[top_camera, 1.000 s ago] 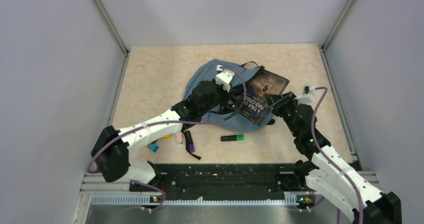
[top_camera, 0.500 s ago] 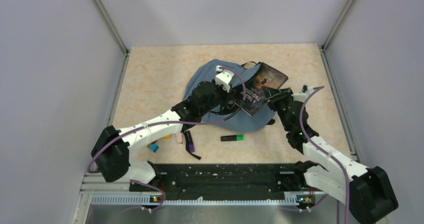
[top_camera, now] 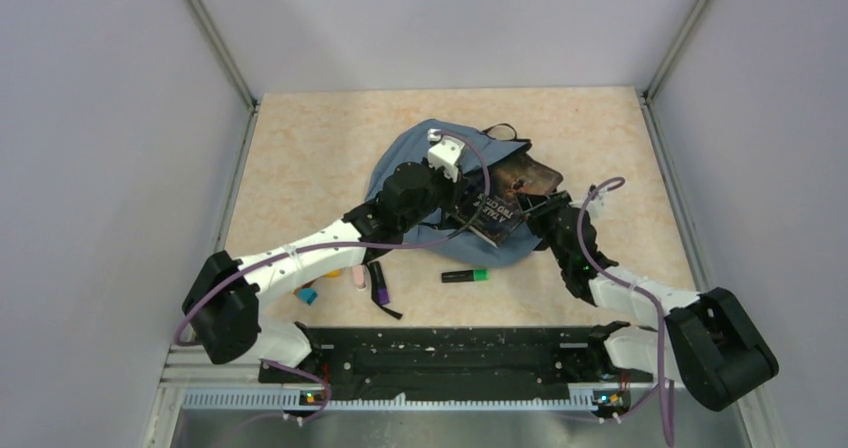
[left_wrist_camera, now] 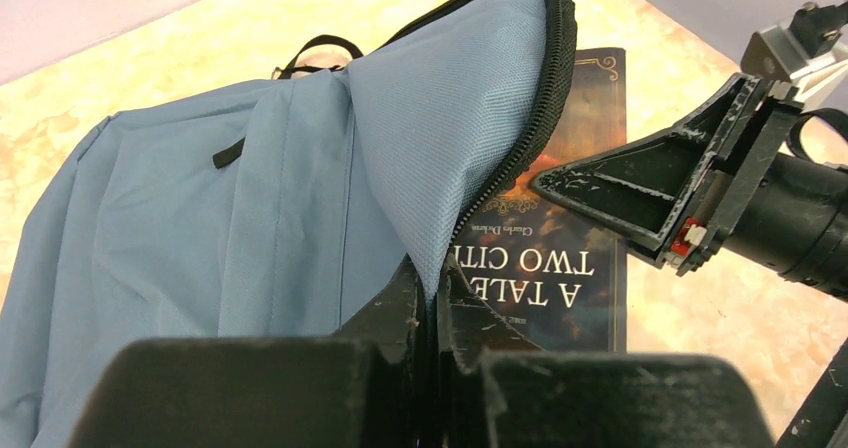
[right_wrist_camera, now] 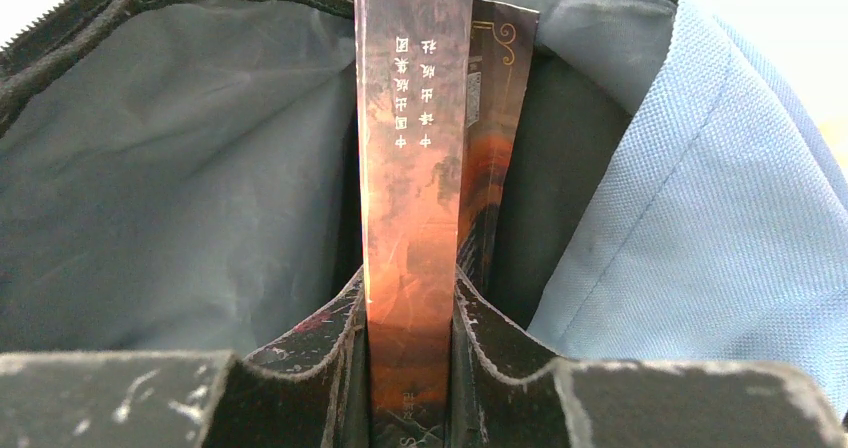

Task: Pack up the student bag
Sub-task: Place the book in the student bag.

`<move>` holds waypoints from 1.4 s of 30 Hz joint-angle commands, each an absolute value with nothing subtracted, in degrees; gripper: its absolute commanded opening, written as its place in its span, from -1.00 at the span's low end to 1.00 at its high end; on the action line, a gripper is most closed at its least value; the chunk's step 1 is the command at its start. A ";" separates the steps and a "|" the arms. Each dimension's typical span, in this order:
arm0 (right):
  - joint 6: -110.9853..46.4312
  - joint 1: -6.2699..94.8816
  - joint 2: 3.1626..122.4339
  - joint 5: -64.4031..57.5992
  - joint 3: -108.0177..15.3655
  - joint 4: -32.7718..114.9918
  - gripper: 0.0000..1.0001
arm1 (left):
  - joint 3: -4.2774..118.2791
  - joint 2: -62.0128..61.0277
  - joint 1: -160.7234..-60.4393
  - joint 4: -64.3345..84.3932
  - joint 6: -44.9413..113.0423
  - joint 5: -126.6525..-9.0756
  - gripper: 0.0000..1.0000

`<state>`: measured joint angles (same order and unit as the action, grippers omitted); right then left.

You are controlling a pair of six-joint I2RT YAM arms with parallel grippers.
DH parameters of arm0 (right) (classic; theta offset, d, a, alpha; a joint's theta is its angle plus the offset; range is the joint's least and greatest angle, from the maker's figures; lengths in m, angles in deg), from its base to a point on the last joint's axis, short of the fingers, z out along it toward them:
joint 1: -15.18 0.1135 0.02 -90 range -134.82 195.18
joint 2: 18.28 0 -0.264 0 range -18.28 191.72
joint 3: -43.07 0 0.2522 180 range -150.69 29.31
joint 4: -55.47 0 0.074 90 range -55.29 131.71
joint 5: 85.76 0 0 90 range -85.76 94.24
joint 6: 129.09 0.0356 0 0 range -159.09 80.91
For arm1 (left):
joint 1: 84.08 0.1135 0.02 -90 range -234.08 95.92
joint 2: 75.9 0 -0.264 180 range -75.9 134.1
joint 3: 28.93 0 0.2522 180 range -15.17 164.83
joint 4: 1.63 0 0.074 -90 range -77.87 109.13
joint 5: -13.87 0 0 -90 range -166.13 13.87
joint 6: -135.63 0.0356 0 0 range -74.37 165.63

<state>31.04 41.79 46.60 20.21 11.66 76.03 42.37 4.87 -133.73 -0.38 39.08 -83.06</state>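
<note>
Student bag (top_camera: 405, 153) sits mid-table, a touch toward the far side, slate-blue fabric slumped flat and its zippered mouth turned to the right. Look at the left gripper (left_wrist_camera: 432, 288): jaws pinched tight on the bag's upper flap, right at the black zipper edge, and that flap is lifted into a tent over the opening. From the right wrist view the grey lining is on show, so the mouth gapes wide.

Into the opening goes the book (top_camera: 515, 183), a dark paperback with "A Tale of Two Cities" on the cover. Its far end is tucked under the raised flap; the near end sticks out toward the right arm. The right gripper (right_wrist_camera: 410, 298) is clamped on it, one finger on each face, spine edge up between them and pointing straight into the bag.

A black carry loop (top_camera: 497, 128) pokes out at the bag's far edge.

On the pale, marbled table (top_camera: 300, 168), nearer the arm bases, a green highlighter (top_camera: 465, 275) lies just beside the bag's near edge. Further left, a purple marker (top_camera: 378, 283), a small pink item (top_camera: 358, 278) and a small blue one (top_camera: 307, 295) are clustered under the left arm.
</note>
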 commanded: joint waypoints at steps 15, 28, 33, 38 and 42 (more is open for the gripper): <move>40.82 42.93 54.05 11.98 0.54 99.91 -1.00 | 45.11 3.42 -133.49 -5.01 36.46 -83.39 -1.00; 42.16 42.95 60.19 11.33 4.40 103.09 -1.00 | 44.21 1.93 -133.17 -3.91 36.58 -85.31 -1.00; 40.89 42.95 53.15 12.27 2.67 99.17 -1.00 | 43.78 1.33 -133.04 -3.91 36.15 -85.22 -1.00; 41.46 42.82 48.48 13.52 2.55 99.16 -1.00 | 43.04 0.33 -133.00 -4.34 36.09 -85.46 -1.00; 40.61 42.85 48.29 14.15 1.80 98.78 -1.00 | 42.43 -0.45 -132.95 -4.39 35.96 -85.45 -1.00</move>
